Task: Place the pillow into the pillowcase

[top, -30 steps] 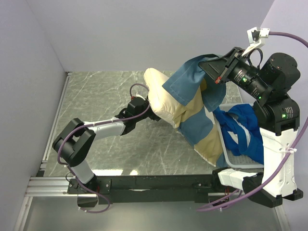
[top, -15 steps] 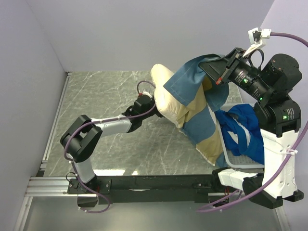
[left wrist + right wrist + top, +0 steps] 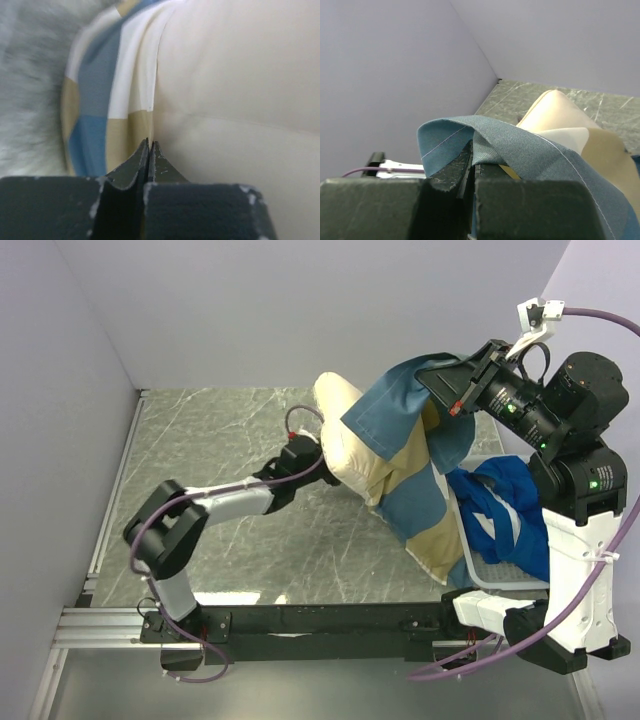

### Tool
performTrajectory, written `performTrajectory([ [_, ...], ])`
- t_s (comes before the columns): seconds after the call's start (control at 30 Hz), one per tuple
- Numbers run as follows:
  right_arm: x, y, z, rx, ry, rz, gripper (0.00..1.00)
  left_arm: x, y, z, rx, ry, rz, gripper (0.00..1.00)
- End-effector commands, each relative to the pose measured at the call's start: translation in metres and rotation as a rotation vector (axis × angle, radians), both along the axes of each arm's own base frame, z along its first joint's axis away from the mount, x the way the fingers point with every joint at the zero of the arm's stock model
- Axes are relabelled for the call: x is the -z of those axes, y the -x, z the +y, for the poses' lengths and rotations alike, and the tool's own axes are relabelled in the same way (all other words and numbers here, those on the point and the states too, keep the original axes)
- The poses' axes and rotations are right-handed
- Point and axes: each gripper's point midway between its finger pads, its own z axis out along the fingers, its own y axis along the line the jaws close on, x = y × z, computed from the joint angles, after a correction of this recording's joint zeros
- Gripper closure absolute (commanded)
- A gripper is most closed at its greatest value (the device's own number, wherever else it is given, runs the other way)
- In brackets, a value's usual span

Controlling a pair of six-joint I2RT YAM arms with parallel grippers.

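The cream pillow leans up from the marble table, its lower end inside the tan, slate-blue and white pillowcase. My right gripper is raised at the back right, shut on the pillowcase's blue upper hem, with the pillow showing below the hem. My left gripper is shut, its tips pressed where the pillow's edge meets the pillowcase folds. Whether fabric is pinched between them does not show.
A bright blue cloth with white stripes lies heaped in a white tray at the right, touching the pillowcase's lower end. Lilac walls close in the table on the left and back. The right arm's base stands beside the tray.
My left arm has pushed right, shoving the pillow's free end up and to the right, and its jaws have closed. The right gripper has kept still with the hem.
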Motion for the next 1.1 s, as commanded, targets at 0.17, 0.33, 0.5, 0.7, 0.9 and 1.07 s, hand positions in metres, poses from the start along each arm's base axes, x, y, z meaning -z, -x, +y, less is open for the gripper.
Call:
performTrajectory([
  [0.17, -0.035, 0.007, -0.011, 0.048, -0.034, -0.149, 1.0, -0.1, -0.058, 0.157, -0.386, -0.273, -0.279, 0.99],
  [0.33, -0.05, 0.007, -0.001, -0.011, -0.109, -0.172, 1.0, -0.19, -0.062, 0.182, -0.452, -0.359, -0.476, 0.99],
  [0.5, -0.057, 0.003, 0.012, -0.094, -0.166, -0.19, 1.0, -0.278, -0.049, 0.213, -0.544, -0.405, -0.667, 0.99],
  [0.7, -0.065, 0.011, 0.019, -0.164, -0.223, -0.22, 1.0, -0.295, -0.07, 0.232, -0.516, -0.428, -0.693, 0.99],
  [0.9, -0.109, 0.042, -0.008, -0.033, -0.181, -0.344, 1.0, -0.224, -0.104, 0.23, -0.472, -0.475, -0.554, 0.99],
  [1.07, -0.116, 0.03, -0.018, 0.002, -0.173, -0.336, 1.0, -0.23, -0.107, 0.257, -0.521, -0.48, -0.542, 0.99],
])
